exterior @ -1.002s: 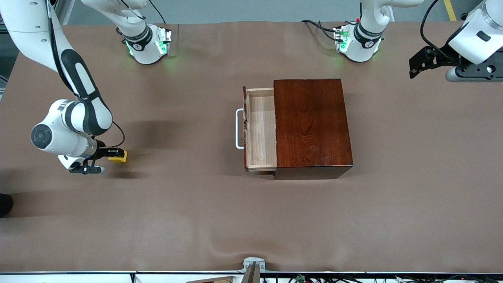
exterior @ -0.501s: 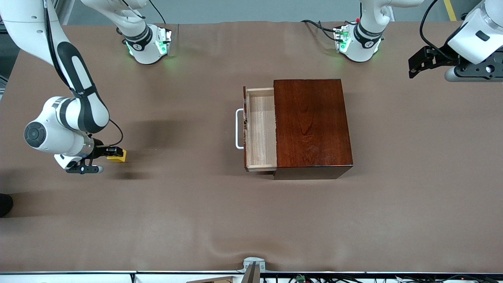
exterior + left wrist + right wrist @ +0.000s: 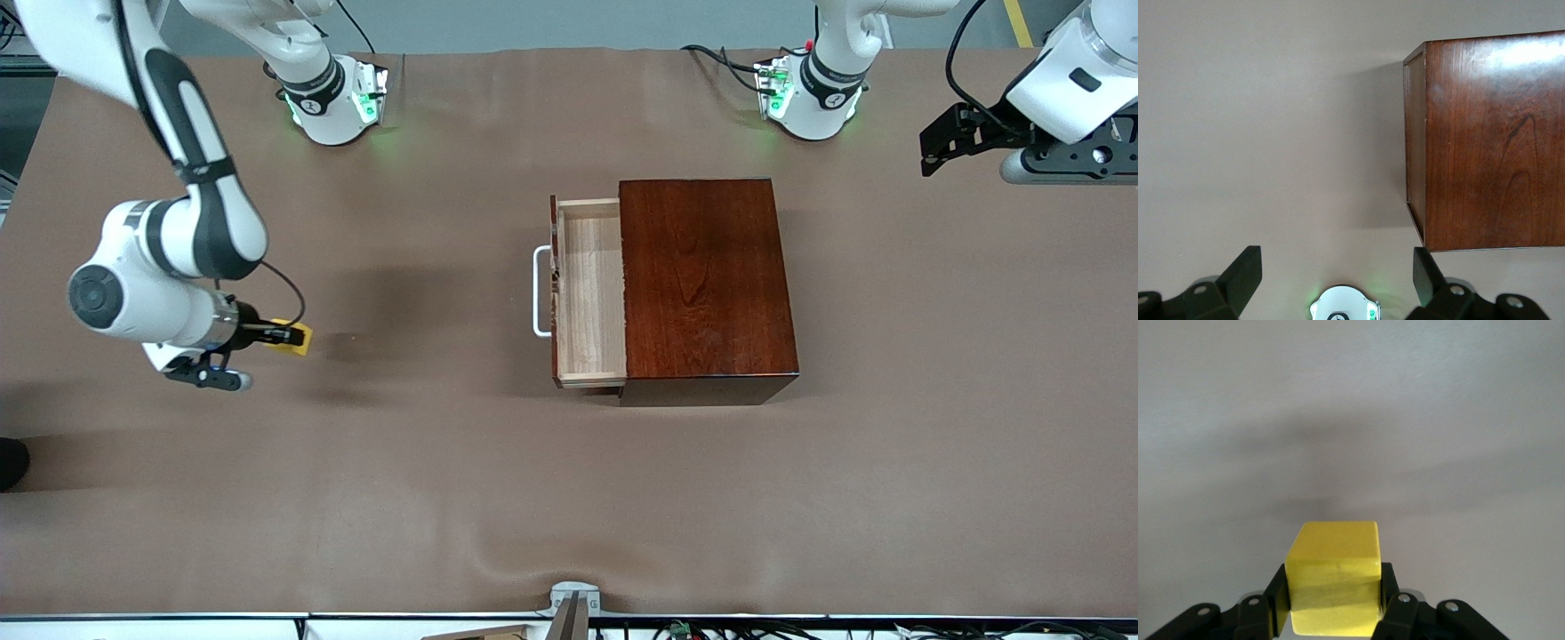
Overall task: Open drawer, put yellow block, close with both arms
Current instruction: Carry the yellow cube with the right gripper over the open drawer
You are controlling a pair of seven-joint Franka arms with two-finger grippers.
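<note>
Your right gripper (image 3: 289, 336) has its jaws clamped on the yellow block (image 3: 300, 338), one finger on each side of the cube, and it carries the block in the air over the bare brown counter (image 3: 427, 462) at the right arm's end, well apart from the wooden box (image 3: 707, 280). In the right wrist view you see the yellow block (image 3: 1333, 577) pinched between the black fingers (image 3: 1388, 590), with only counter beneath it. The drawer (image 3: 589, 293) stands pulled out of the box, its pale tray bare and its white handle (image 3: 539, 292) facing the right arm's end. Your left gripper (image 3: 944, 147) hangs over the counter at the left arm's end, waiting, with its jaws spread wide; its wrist view looks down on the box (image 3: 1491, 140).
</note>
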